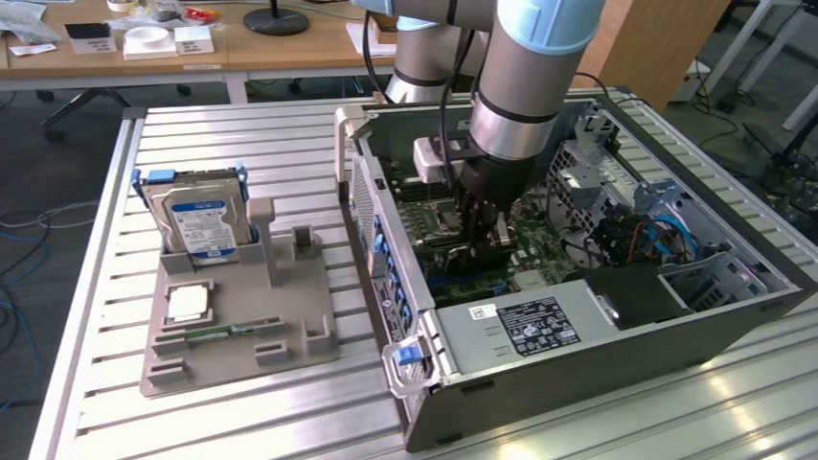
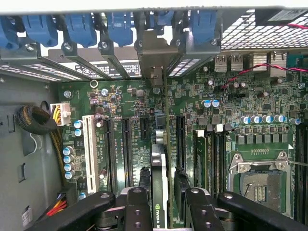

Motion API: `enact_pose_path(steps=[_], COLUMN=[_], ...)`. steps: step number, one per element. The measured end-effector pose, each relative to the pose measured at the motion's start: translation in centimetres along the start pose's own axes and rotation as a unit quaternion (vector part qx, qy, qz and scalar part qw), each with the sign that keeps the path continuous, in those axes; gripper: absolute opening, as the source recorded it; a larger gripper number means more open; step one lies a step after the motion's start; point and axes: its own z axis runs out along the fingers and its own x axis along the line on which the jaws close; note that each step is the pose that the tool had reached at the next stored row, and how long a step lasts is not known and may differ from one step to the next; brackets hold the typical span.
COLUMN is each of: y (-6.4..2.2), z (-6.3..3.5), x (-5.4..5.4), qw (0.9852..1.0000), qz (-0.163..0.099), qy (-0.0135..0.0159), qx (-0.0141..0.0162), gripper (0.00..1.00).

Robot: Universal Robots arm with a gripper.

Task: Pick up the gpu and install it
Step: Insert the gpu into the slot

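— Looking into the open computer case (image 1: 715, 316), where's the gpu (image 2: 160, 187)?

— Edge-on between the gripper (image 2: 163, 197) fingers (image 2: 138, 207), which are clamped on it. It stands upright over the motherboard (image 2: 216, 120), its silver bracket (image 2: 155, 53) up against the rear slot openings with the blue latches (image 2: 118, 26).

— And outside the case?

— On the exterior view's left, a blue-labelled hard drive (image 1: 201, 228) stands in a grey holder (image 1: 237, 321) on the ribbed table (image 1: 230, 422).
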Motion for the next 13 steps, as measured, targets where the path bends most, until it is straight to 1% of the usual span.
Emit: enact_pose_path(steps=[5,7,8,13], y=[0.0,0.0,0.0,0.0], z=[0.0,0.0,0.0,0.0], x=[0.0,0.0,0.0,0.0], qw=[1.0,1.0,1.0,1.0], qz=[0.0,0.0,0.0,0.0], qy=[0.0,0.0002,0.0001,0.0], qx=[0.0,0.0,0.0,0.0], gripper=[0.34,0.33,0.27,0.27])
